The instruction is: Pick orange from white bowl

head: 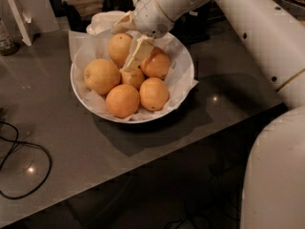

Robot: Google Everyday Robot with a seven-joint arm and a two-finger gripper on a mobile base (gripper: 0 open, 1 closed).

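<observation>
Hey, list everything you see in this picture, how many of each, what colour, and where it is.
table: one, grey, across the picture
white bowl: one, white, on the table, upper middle
paper: one sheet, white, crinkled, lining the bowl
oranges: six, yellow-orange, in the bowl
small dish: one, white, behind the bowl
cable: one, black, on the table at left
arm: one, white, reaching in from the upper right
gripper: one, cream, between the oranges at the back of the bowl
</observation>
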